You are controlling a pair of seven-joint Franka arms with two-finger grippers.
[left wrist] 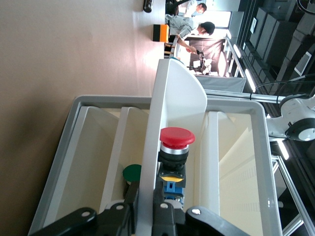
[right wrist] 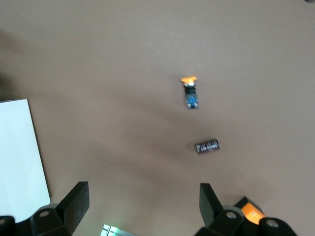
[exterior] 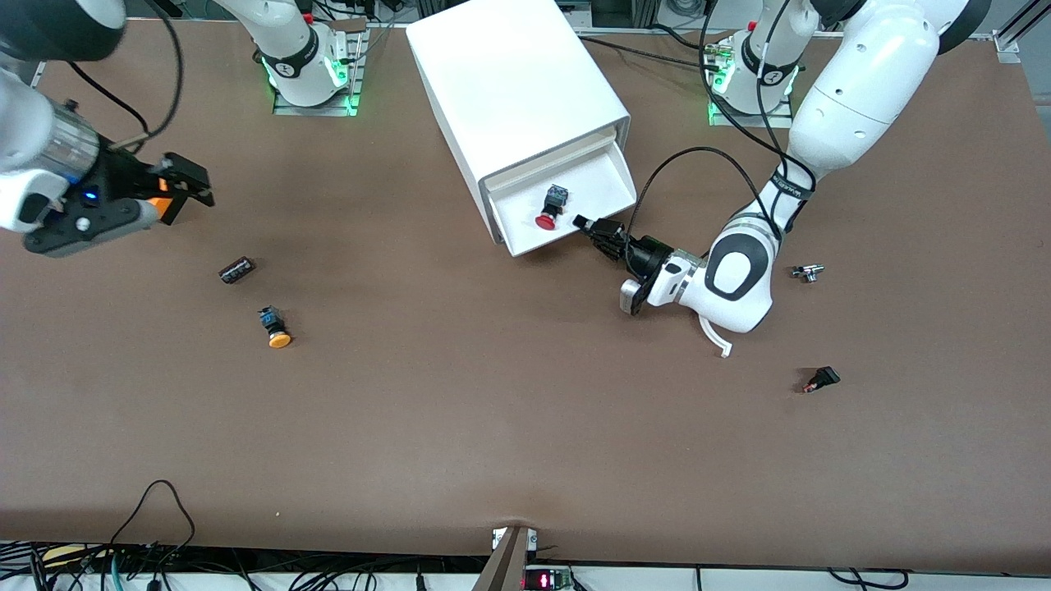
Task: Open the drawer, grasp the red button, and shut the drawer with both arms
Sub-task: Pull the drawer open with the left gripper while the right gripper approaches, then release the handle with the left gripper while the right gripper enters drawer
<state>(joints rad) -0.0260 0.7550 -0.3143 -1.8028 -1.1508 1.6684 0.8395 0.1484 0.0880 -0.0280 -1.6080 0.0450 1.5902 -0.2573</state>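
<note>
The front view looks down steeply from high across the counter (exterior: 493, 427), facing both arm bases and taking in its whole width. The left wrist view sits very close — level with the pulled-out drawer (left wrist: 172, 123), looking along it at the button (left wrist: 176, 140); the front view shares both. The right wrist view hangs high, facing straight down on bare counter, sharing the orange-capped button (right wrist: 190, 91) and dark cylinder (right wrist: 207, 146).

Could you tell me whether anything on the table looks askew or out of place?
The cabinet sits skewed on the table, its drawer pulled open with the button lying tipped over inside. Nothing appears spilled or damaged.
</note>
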